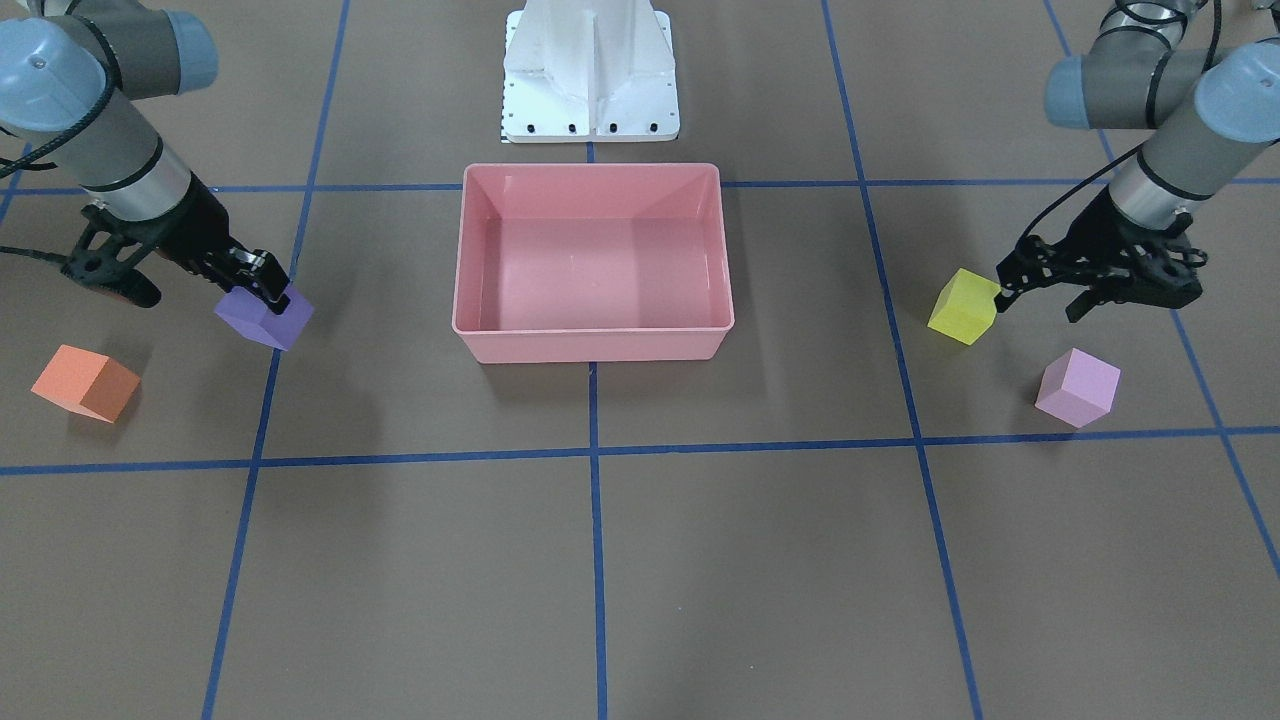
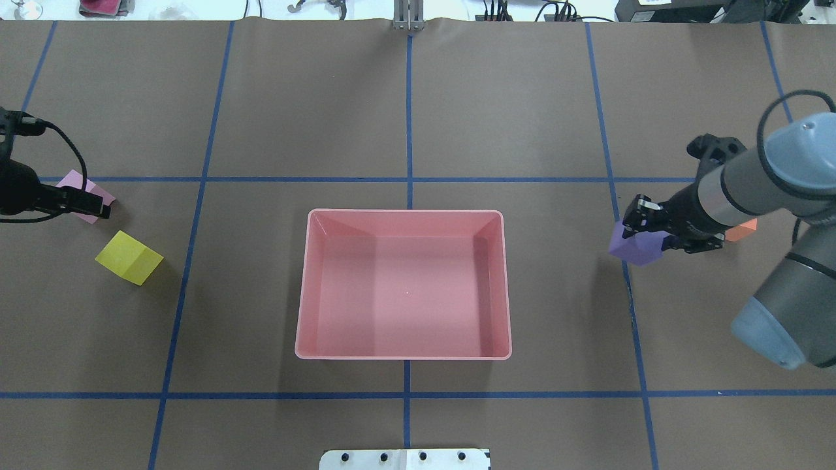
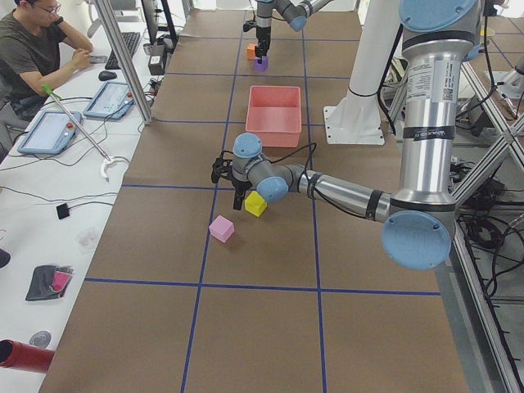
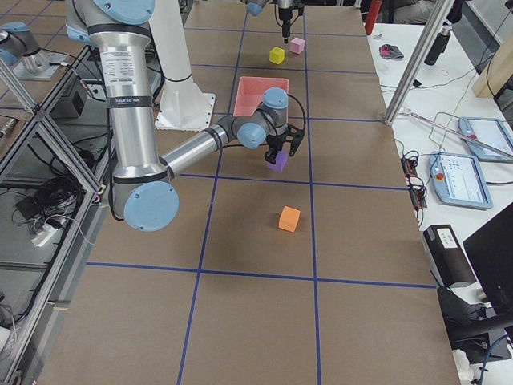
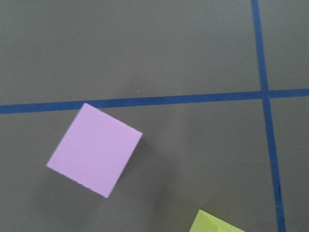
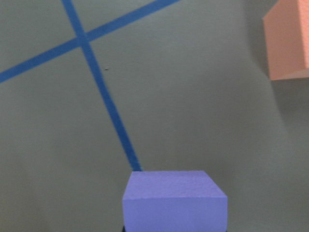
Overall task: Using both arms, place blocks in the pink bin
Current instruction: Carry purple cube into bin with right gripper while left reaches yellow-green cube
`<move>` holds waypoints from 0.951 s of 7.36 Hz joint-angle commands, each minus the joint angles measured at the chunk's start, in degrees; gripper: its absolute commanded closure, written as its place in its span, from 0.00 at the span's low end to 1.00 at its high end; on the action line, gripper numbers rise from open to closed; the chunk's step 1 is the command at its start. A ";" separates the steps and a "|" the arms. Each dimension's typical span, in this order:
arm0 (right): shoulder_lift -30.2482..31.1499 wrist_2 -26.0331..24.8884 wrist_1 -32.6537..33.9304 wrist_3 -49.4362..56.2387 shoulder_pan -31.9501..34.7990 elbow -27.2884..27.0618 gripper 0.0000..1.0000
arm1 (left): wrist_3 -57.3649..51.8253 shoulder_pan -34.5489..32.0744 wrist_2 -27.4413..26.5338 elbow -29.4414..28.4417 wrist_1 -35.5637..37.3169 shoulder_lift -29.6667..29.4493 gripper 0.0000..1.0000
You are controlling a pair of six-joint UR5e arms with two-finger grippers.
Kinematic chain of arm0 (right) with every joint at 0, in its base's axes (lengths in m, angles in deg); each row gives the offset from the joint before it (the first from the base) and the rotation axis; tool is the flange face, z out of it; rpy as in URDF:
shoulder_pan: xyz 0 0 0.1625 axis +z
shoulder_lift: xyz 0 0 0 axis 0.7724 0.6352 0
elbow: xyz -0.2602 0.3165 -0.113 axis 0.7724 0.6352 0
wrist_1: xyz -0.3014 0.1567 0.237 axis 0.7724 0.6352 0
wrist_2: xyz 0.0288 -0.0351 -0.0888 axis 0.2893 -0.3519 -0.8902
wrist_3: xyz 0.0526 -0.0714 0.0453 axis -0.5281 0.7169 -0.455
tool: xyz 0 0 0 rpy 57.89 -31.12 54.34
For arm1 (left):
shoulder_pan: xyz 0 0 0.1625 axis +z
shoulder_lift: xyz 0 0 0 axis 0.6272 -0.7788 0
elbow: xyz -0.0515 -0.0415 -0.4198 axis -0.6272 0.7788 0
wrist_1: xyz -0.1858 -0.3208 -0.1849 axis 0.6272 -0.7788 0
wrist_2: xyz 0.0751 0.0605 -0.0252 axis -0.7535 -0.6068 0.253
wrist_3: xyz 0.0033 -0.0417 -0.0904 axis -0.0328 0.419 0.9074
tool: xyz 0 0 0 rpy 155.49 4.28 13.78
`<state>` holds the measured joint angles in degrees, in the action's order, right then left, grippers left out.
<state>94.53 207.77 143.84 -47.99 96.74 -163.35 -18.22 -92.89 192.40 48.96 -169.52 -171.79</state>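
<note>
The pink bin (image 1: 590,335) (image 2: 405,357) stands empty at the table's middle. My right gripper (image 1: 272,292) (image 2: 643,223) is shut on the purple block (image 1: 265,318) (image 2: 637,248) (image 6: 175,199) and holds it a little above the table, off the bin's side. The orange block (image 1: 85,383) (image 2: 742,230) (image 6: 287,41) lies on the table beyond it. My left gripper (image 1: 1040,300) (image 2: 98,207) is open and empty, hovering between the yellow block (image 1: 965,306) (image 2: 129,257) and the light pink block (image 1: 1077,387) (image 2: 73,177) (image 5: 94,150).
The white base pedestal (image 1: 590,70) (image 2: 405,459) stands behind the bin. Blue tape lines cross the brown table cover. In the exterior left view an operator (image 3: 37,49) sits at a side desk with tablets.
</note>
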 commanded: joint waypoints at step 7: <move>-22.32 -0.43 15.98 -13.79 -5.03 0.37 1.00 | -8.00 8.25 -5.97 -0.36 0.05 -0.22 0.03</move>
<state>74.22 207.45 159.76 -58.47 93.09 -162.99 -26.15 -85.25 186.79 48.69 -169.48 -172.14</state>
